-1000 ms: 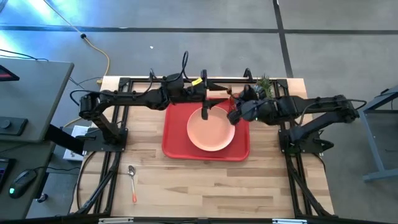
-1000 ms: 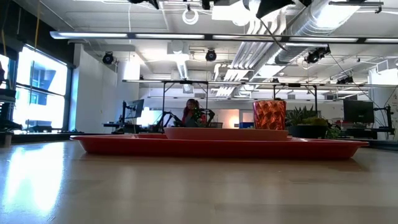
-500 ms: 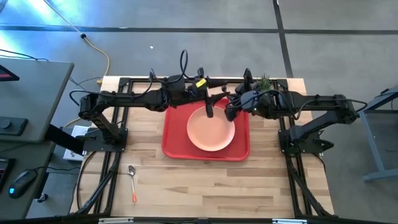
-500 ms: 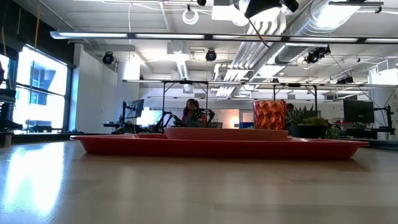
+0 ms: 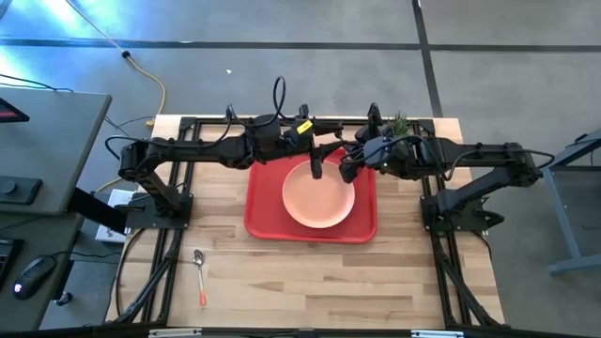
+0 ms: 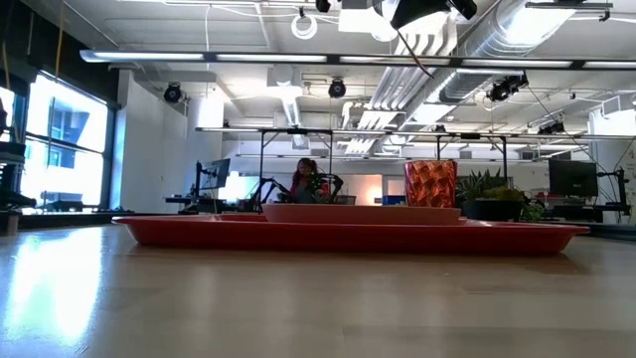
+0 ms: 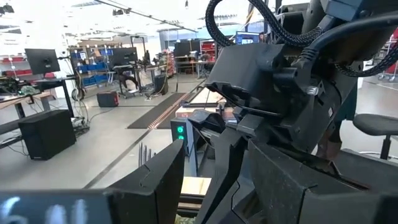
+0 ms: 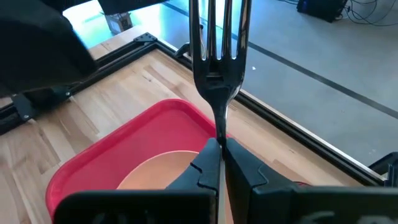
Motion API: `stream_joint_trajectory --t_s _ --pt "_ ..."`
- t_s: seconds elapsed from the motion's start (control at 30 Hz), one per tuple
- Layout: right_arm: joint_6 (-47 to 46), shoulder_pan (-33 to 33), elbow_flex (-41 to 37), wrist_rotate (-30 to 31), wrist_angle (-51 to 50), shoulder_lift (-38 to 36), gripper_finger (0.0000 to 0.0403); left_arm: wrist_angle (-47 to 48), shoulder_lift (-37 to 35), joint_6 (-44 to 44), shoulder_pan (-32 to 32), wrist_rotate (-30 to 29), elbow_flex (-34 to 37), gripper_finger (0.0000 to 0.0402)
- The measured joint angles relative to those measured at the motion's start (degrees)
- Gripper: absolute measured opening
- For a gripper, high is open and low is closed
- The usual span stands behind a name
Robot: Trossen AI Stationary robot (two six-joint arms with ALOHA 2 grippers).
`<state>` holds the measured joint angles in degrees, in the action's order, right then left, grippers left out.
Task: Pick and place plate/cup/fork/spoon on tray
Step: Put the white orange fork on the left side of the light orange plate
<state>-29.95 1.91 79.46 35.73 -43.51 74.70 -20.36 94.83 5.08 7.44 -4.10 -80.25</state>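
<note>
Right gripper [image 8: 219, 163] has its 2 fingers pinched tight on the fork [image 8: 217, 56]. It grips the fork just under the silver head. The long fork points straight out past the fingers, tines first. From above, the right gripper [image 5: 349, 165] hangs over the far right part of the red tray [image 5: 265, 222].

Left gripper [image 5: 316, 169] hangs over the far edge of the plate [image 5: 318, 197]. It is part open.

The round peach plate lies flat in the middle of the tray. The red cup [image 6: 429, 184] stands upright on the table, just beyond the tray.

The spoon [image 5: 199, 275] lies on the wood table [image 5: 329, 277], well apart from the tray, near the front left. Its silver bowl points to the far edge and its orange handle points to the front edge.

I can read no words anywhere.
</note>
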Motion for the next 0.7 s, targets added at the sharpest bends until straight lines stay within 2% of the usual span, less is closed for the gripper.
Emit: stream_joint_trajectory --t_s 0.3,0.7 --pt "-0.63 0.0 0.0 0.46 0.02 0.0 0.0 0.59 0.0 -2.37 -0.13 2.5 0.0 0.0165" --pt "-1.41 0.0 0.0 1.22 -0.35 0.0 0.0 2.54 0.0 -1.51 -0.1 2.56 0.0 0.0165"
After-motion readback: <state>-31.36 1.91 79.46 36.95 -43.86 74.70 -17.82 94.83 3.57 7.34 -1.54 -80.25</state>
